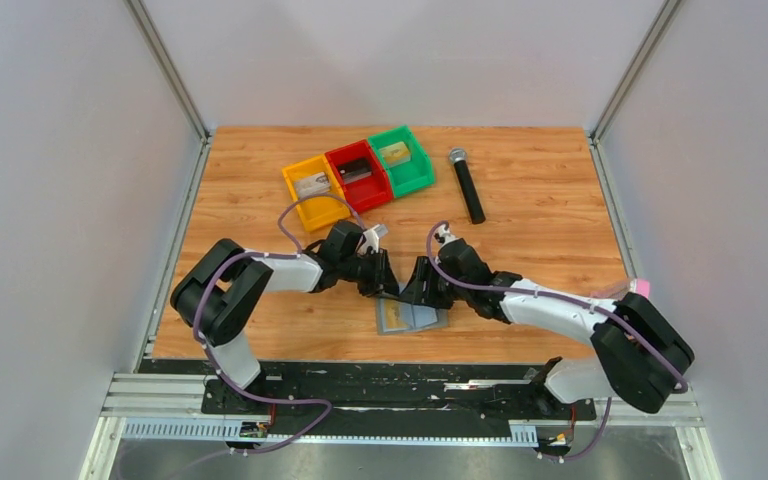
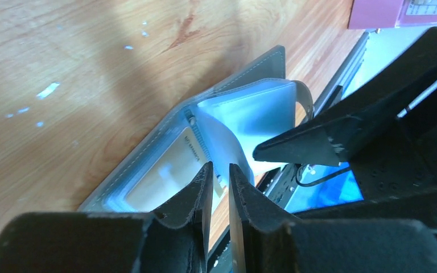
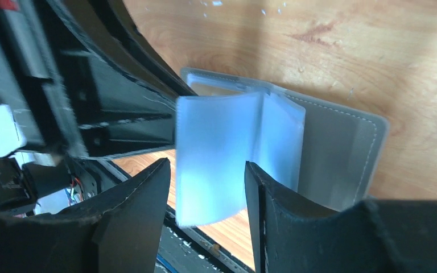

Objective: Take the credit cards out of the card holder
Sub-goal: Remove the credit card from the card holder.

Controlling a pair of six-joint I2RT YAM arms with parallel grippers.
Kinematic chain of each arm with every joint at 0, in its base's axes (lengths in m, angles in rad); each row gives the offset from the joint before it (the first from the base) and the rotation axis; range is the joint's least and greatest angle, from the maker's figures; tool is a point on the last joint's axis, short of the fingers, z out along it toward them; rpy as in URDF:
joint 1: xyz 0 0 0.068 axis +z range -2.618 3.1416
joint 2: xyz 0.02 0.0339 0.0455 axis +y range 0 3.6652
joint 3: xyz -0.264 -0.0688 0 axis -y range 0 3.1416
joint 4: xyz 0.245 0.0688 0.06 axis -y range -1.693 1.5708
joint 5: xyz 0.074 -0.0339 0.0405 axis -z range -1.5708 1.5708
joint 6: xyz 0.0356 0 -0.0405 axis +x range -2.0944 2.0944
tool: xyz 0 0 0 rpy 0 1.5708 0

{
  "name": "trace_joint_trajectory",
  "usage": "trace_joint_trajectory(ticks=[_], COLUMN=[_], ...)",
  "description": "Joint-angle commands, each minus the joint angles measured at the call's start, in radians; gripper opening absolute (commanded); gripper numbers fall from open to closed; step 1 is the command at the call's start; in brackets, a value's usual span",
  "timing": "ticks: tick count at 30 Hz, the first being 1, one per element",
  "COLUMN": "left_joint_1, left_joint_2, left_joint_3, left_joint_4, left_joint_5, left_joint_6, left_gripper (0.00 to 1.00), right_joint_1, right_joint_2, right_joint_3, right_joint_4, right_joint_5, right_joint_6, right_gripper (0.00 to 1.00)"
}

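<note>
The grey-blue card holder (image 1: 422,320) lies open on the wood near the front edge, its grey cover (image 3: 341,148) flat. A tan-gold credit card (image 2: 159,176) sits in its left pocket. One clear sleeve (image 3: 216,142) stands up from the spine. It bows over to my left gripper (image 2: 221,168), whose jaws are a thin slit apart near the sleeve's edge. My right gripper (image 3: 207,165) is open, one finger on each side of that sleeve without touching it. Seen from above, both grippers (image 1: 388,288) (image 1: 418,292) meet tip to tip just behind the holder.
Yellow (image 1: 315,195), red (image 1: 357,172) and green (image 1: 402,160) bins stand in a row at the back, with a pale card in the yellow one and a tan one in the green. A black microphone (image 1: 467,186) lies to their right. The table's metal front rail runs close in front of the holder.
</note>
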Motion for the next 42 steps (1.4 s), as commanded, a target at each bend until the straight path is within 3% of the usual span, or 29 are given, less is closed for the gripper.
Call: trace_joint_trajectory(ticks=[1,6,11,19,29,38,42], left_joint_1=[-0.020,-0.033,-0.060,-0.061,-0.021,0.004,0.004], left_joint_2=[0.023,0.040,0.076,0.106,-0.020,-0.193,-0.228], left_joint_3=[0.047,0.074,0.096,0.093,0.121,0.106,0.058], left_joint_4=[0.074,0.094,0.104,0.136,-0.053,-0.323,-0.327], left_joint_5=[0.038,0.049,0.045,0.031,-0.073,-0.219,-0.219], left_joint_6=[-0.026,-0.051,-0.050,-0.063,-0.042,0.077,0.091], left_gripper=[0.24,0.24,0.25,0.25,0.26,0.25,0.25], right_joint_1=[-0.006,-0.004,-0.005,-0.003,-0.004,-0.012,-0.018], right_joint_2=[-0.084,-0.165,-0.221,-0.166,-0.026,0.087,0.103], right_joint_3=[0.110,0.128,0.095,0.044,-0.039,-0.063,-0.068], right_joint_4=[-0.172,-0.225,-0.189,-0.091,0.069,0.144,0.163], right_joint_5=[0.084,0.090,0.039,-0.051,-0.077,-0.103,-0.118], right_joint_6=[-0.048,-0.049,-0.042,-0.024,-0.015,-0.004,-0.007], right_gripper=[0.52,0.50,0.38,0.25,0.23,0.21,0.21])
